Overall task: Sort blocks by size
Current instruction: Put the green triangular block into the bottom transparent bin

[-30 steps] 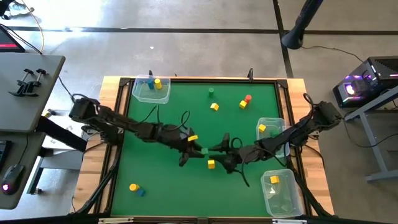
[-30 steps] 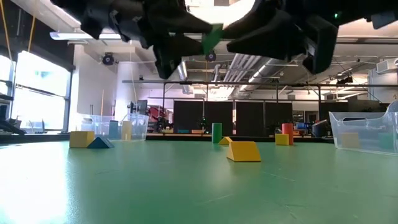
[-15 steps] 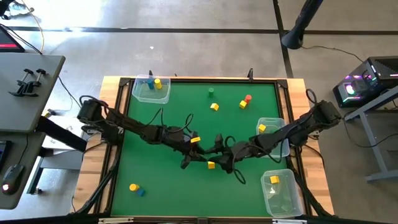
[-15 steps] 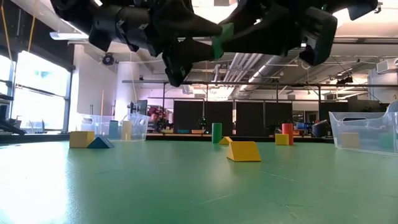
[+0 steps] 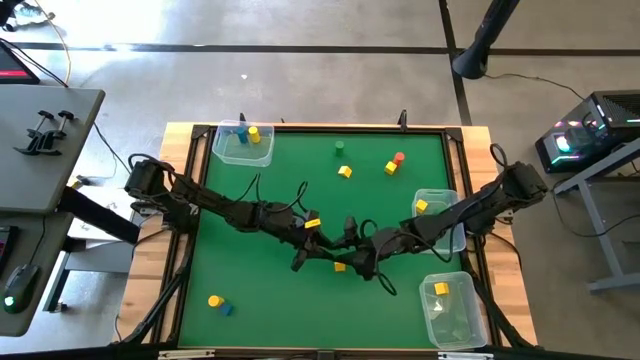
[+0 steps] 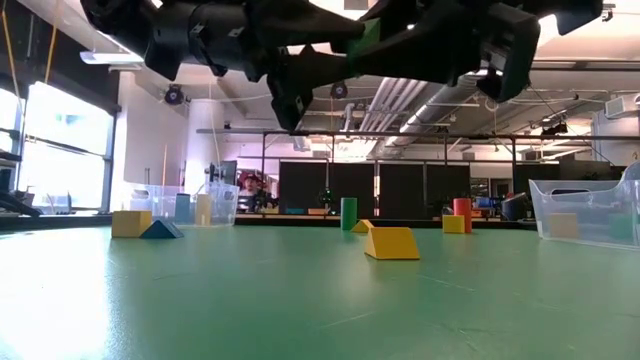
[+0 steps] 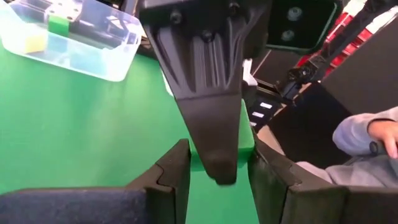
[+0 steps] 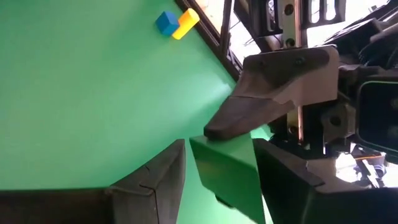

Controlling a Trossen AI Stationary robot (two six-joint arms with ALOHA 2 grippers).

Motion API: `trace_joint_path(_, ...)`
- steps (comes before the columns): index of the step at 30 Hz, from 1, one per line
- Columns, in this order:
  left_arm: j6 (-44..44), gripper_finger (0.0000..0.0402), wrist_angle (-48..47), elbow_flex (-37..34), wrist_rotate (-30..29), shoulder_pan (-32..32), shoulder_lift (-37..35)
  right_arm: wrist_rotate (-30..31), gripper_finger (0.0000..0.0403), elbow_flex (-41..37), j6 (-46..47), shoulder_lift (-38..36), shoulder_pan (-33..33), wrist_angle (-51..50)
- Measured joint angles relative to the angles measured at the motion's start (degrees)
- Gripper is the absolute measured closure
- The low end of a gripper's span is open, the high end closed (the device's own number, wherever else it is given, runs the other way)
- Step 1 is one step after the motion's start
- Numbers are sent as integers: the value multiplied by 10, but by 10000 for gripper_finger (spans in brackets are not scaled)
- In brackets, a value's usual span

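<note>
Overhead, both hands hide the green block [image 8: 227,171]; left hand pinches it, right hand's grip still open.

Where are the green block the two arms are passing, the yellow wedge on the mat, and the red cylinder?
green block [image 8: 227,168], right wrist view, its flat face.
yellow wedge [image 6: 391,243], low view, its sloped front.
red cylinder [image 6: 461,213], low view, its side.

Handover block mostly hidden

Green block [image 6: 368,38] mid-table shows only as a sliver between dark fingers in the low view; invisible from above under the two grippers. Yellow block [image 5: 340,266] at 6 o'clock of them half covered. Tub [image 6: 590,212] cut by edge; contents blurred.
</note>
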Motion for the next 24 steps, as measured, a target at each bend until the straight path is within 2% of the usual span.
trace_joint_path(6,-1,294,-1,0,-6,0,1,5,228,0,-1,24,-3,25)
trace_joint_path(13,-16,294,-4,0,-4,0,1,10,279,1,-12,32,-1,36)
trace_joint_path(21,-12,284,-3,0,-14,0,1,33,273,0,0,32,5,37)
trace_joint_path(24,-8,270,-1,0,-19,0,1,63,274,0,4,32,12,37)
